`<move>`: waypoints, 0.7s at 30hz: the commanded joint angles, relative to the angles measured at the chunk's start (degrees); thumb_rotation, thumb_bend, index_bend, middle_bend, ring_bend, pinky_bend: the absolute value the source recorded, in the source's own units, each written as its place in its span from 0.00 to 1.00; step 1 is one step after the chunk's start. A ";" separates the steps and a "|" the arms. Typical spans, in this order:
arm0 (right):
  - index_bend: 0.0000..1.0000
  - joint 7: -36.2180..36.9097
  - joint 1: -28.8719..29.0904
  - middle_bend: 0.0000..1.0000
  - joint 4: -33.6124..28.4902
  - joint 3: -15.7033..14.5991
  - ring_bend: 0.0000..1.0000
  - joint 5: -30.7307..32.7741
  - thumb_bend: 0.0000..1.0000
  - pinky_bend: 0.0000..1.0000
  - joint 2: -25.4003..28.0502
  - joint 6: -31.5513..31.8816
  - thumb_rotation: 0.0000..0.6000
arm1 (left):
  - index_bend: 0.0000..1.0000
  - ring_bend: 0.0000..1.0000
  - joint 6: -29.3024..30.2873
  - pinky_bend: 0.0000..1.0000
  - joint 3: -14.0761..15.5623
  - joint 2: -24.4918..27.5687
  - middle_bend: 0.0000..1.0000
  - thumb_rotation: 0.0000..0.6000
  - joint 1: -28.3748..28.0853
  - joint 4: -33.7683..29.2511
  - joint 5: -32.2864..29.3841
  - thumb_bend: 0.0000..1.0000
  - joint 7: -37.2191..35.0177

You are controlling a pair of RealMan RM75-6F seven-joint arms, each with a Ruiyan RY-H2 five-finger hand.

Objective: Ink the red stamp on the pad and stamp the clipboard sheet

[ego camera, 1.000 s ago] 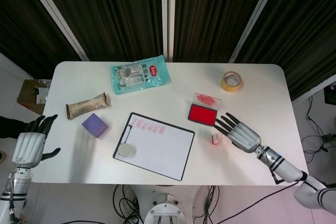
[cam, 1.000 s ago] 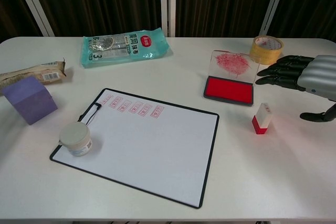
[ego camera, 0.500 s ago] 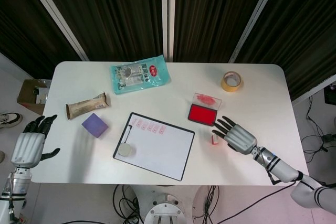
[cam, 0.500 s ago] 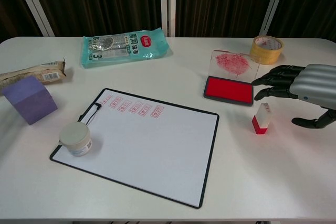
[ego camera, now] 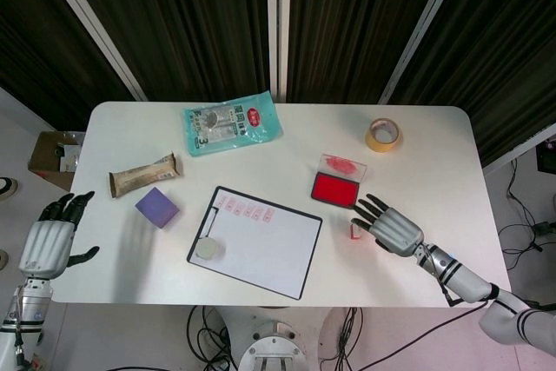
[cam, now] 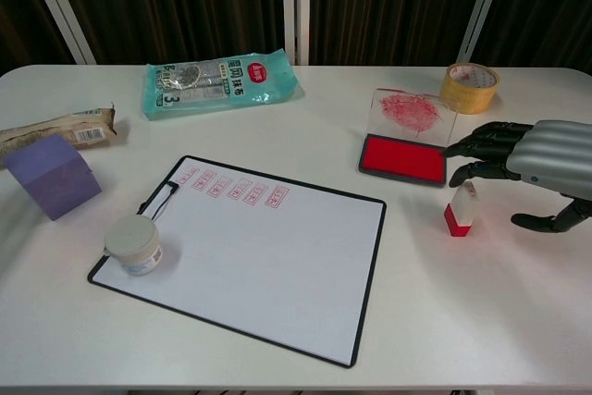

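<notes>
Reaching over the small red stamp (cam: pixel 462 207) is my right hand (cam: pixel 536 156), low at the right of the frame in the chest view. My fingers (cam: pixel 483 147) are spread apart and hold nothing. Their tips hang just above the top of the stamp, and I cannot tell if one brushes it.

The stamp stands upright on the white table (cam: pixel 444 321), just beside the near right corner of the open red ink pad (cam: pixel 403 158). It has a white top and a red bottom. It looks tiny, light and hard. I think it would tip over easily if I bumped it. Its sides look smooth, so it may slip. I should pinch it by the white top part, thumb on one side and a finger on the other, and keep it straight.

The clipboard sheet (cam: pixel 264 252) lies in the middle of the frame, with a row of red marks near its top edge and a little round tub (cam: pixel 134 244) on its left corner.

My left hand (ego camera: pixel 48 241) waits at the far left edge in the head view, fingers apart, empty.
</notes>
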 commanded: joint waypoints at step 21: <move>0.30 -1.33 -0.44 0.00 0.18 -0.13 0.00 1.97 0.32 0.00 -0.03 0.41 1.00 | 0.11 0.12 -0.41 0.21 0.19 -0.22 0.17 1.00 0.15 0.43 -0.39 0.00 -0.36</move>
